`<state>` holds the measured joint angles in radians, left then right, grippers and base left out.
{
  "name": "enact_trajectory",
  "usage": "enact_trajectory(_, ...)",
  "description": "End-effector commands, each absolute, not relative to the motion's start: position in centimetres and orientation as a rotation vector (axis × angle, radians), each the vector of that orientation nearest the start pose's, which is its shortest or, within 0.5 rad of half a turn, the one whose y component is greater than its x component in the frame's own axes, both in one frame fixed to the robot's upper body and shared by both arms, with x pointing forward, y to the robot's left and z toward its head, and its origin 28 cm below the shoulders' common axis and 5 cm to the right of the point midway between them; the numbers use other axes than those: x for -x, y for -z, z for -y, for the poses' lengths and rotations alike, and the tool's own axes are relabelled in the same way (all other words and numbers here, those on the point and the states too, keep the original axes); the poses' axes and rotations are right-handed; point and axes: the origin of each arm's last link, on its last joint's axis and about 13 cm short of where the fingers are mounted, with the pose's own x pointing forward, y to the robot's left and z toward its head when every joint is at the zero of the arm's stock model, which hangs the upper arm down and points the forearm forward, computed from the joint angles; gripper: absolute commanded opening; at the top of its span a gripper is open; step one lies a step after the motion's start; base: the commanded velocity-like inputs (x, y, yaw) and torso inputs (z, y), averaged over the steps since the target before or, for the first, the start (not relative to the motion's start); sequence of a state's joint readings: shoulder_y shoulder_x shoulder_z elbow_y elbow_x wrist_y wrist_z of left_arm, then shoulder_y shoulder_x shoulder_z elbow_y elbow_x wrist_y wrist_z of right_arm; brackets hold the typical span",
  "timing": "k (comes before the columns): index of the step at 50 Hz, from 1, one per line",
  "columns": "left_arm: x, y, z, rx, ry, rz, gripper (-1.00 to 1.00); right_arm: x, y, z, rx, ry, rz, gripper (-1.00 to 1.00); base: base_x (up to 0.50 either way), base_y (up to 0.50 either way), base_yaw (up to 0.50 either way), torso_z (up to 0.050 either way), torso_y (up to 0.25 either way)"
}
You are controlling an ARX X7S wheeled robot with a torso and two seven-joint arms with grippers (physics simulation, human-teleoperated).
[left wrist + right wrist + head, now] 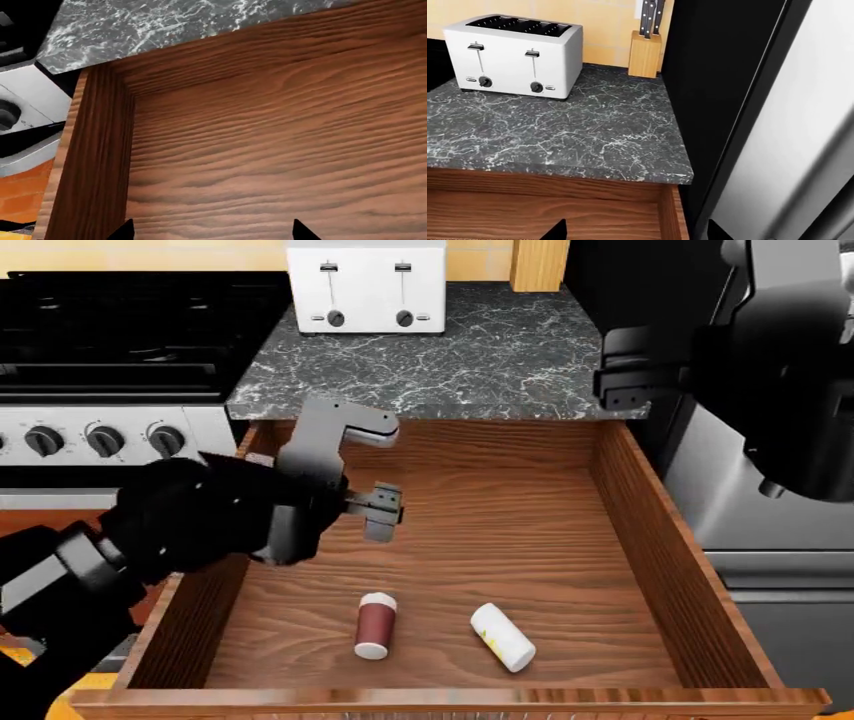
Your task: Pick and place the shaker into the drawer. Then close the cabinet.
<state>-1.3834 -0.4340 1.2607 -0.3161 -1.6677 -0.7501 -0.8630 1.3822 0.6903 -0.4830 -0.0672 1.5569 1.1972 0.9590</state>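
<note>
1. The shaker (502, 637) is a small white cylinder with a faint yellowish patch on its side. It lies tipped over on the floor of the drawer (534, 530), near the front wall and right of centre.
2. Just left of it, apart from it, lies a dark red bottle (374, 625) with a white cap, also on its side.
3. The drawer is reddish-brown wood with plain grain and low walls, pulled fully out below the counter (454, 360).
4. No readable writing shows on the shaker, the bottle or the toaster (514, 52); the toaster has only two levers and dials.
5. The left gripper (378, 512) hangs over the drawer's left half, arm reaching in from the left. Its fingers are apart and hold nothing.
6. The right gripper (634, 231) is raised over the counter's right end beside the fridge (800, 150). Its fingertips show well apart, empty.
</note>
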Motion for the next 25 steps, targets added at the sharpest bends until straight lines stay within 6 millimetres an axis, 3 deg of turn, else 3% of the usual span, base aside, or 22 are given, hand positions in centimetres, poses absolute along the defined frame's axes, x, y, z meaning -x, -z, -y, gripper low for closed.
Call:
enact_trajectory(1, -31.4, -24.4, -17.9, -0.259, 0.026, -0.432, 1.0, -27.5, -32.4, 14.2, 0.138, 0.039, -0.199, 1.0, 0.0, 0.0, 0.0, 0.0, 0.0)
enact_trajectory(16, -30.1, -27.8, -18.9, -0.299, 0.018, -0.216, 1.0, -27.2, -31.8, 14.0, 0.14, 0.017, -0.169, 1.0, 0.0, 0.0, 0.0, 0.0, 0.0)
enact_trajectory(25, -29.8, -28.1, -18.9, -0.323, 0.024, -0.193, 1.0, -27.1, -31.9, 14.0, 0.155, 0.008, -0.141, 1.0, 0.0, 0.0, 0.0, 0.0, 0.0)
